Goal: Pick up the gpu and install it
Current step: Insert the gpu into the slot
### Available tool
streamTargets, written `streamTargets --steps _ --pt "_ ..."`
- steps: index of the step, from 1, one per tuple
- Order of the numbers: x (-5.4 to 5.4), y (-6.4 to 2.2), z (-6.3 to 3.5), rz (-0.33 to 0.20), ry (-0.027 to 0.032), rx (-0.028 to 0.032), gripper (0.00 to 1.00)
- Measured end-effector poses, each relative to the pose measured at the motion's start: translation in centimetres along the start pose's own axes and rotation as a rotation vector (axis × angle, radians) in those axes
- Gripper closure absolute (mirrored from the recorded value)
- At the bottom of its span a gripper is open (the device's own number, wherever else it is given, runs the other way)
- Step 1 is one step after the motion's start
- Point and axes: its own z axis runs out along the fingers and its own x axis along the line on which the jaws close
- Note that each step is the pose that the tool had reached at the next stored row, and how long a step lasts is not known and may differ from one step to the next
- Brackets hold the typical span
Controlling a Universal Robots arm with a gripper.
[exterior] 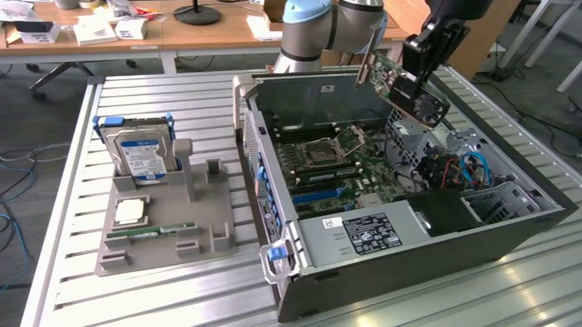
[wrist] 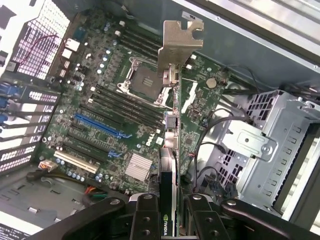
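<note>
Over open case (exterior: 437, 262), gpu (exterior: 411, 88) tilted, clamped btwn fingers (wrist: 145, 217), clear of rim, room below.

The slatted silver surface (exterior: 163, 293) is seen as brushed metal with a dull sheen. The open dark grey computer case (exterior: 409, 272) is formed of matt painted sheet metal. The thin dark gpu (exterior: 396, 78) is ended by a bare, satin-bright steel bracket (wrist: 181, 45). The jaws are finished in matt black. The grey moulded holder (exterior: 155, 257) is made of smooth matt plastic.
</note>
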Motion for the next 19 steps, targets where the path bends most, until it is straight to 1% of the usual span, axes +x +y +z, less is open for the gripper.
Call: streamTargets --steps 19 --pt "-0.03 0.08 0.10 -0.168 0.0064 -0.0043 0.74"
